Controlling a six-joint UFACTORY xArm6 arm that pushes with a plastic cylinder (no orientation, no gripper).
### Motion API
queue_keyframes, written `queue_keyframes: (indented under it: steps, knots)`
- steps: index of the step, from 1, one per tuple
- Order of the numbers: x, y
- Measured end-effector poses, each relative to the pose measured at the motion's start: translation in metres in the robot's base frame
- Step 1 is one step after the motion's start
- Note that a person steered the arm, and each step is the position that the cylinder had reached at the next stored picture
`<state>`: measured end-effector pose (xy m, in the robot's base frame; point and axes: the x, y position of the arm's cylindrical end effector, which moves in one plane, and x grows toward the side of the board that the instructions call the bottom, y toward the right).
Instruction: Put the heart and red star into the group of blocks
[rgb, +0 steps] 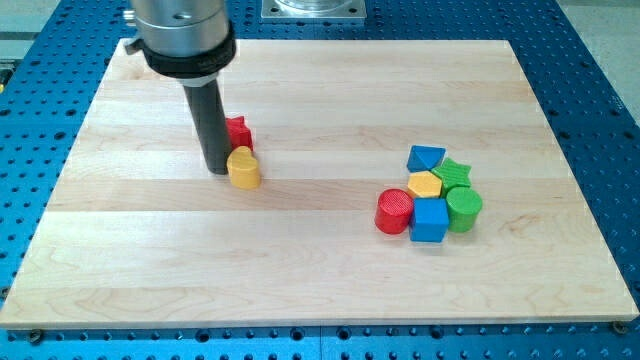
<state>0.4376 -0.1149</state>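
Observation:
A yellow heart block (243, 168) lies on the wooden board, left of centre. A red star block (238, 131) sits just above it, partly hidden behind the rod. My tip (218, 167) rests on the board, touching or nearly touching the heart's left side. The group of blocks sits right of centre: a blue triangle (425, 157), a green star (455, 173), a yellow hexagon (424, 185), a red cylinder (394, 211), a blue cube (430, 219) and a green cylinder (463, 209), all packed together.
The wooden board (320, 270) lies on a blue perforated table (600, 60). A metal mount plate (312, 9) stands at the view's top centre.

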Motion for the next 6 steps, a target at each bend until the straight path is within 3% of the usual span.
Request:
queue_keyframes:
  steps: [2, 6]
  knots:
    - [0.055, 0.117]
    - [0.032, 0.155]
